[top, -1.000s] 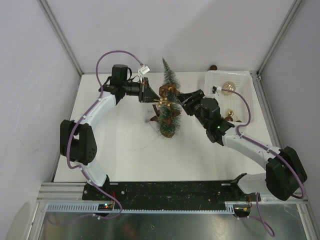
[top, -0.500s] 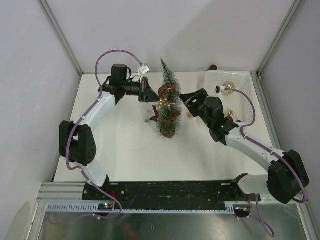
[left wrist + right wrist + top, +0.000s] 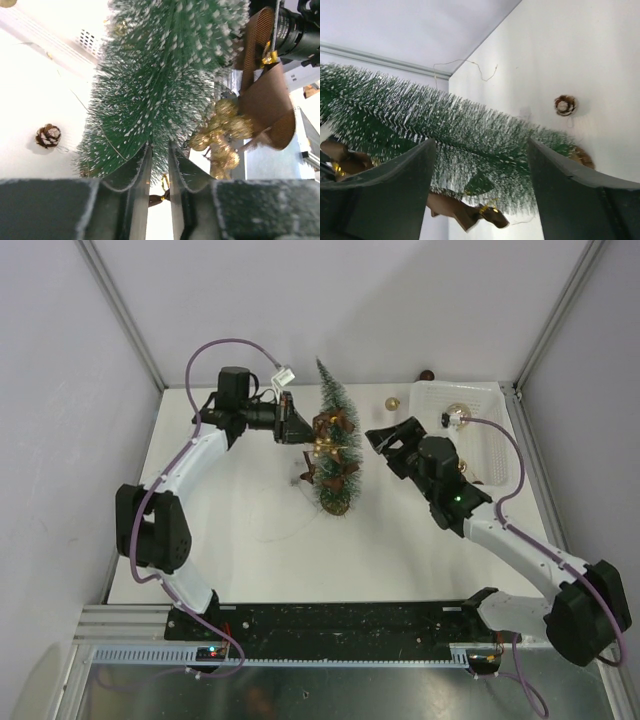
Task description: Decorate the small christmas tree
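Left gripper (image 3: 293, 426) first, from the top view: its tips are pressed into the upper bristles of the small christmas tree (image 3: 335, 455), which stands on its wooden disc near the middle of the table. A second ago those jaws were clamped; now they have started to part. The right gripper (image 3: 385, 440) was in against the tree then and has since backed off towards the white basket (image 3: 455, 386), its jaws spread wide and holding nothing. A brown bow (image 3: 333, 425) and a gold cluster (image 3: 322, 445) sit on the tree, so I judge that piece hung and both arms letting go. A gold ball (image 3: 392, 403) now lies just left of the basket, where the table was bare half a second ago

Left wrist view: the left gripper (image 3: 159, 147) shows a thin slit between its jaws with nothing in it, bristles at the tips. Bow (image 3: 265, 95) and gold cluster (image 3: 220, 130) hang to the right; a pine cone (image 3: 48, 136) lies on the table beyond

Right wrist view: the right gripper (image 3: 479, 145) gapes, the tree (image 3: 445, 130) beyond it and untouched

Room: open table in front of the tree; the basket and side wall are close to the right arm
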You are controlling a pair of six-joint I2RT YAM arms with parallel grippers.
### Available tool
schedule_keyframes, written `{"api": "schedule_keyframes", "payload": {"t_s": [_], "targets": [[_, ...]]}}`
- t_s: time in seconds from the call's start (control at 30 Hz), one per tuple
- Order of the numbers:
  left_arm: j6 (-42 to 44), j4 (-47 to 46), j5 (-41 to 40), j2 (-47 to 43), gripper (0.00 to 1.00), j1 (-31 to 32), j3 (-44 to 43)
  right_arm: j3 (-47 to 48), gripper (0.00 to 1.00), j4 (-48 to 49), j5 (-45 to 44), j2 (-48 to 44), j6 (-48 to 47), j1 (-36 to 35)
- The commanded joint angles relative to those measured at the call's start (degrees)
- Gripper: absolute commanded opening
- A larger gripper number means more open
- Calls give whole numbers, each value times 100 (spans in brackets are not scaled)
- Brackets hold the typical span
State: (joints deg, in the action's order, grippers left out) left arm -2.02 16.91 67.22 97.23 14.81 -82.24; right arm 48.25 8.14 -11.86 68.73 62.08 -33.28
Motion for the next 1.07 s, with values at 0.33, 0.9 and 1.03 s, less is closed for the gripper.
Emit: {"api": "schedule_keyframes", "payload": {"t_s": [0.33,0.9,1.03], "targets": [[121,255,-659,-1246,99,-1072,743,-158,99,-1857,-70,-1317,-1581,1055],[885,1079,-4576,-1506,100,-1446,1579,72,99,-2850,742,-1402,-2733,2134],[1025,1026,-4463,-1638,100,-1653,1762,77,99,-2962,472,-1523,-2874,2152]]}}
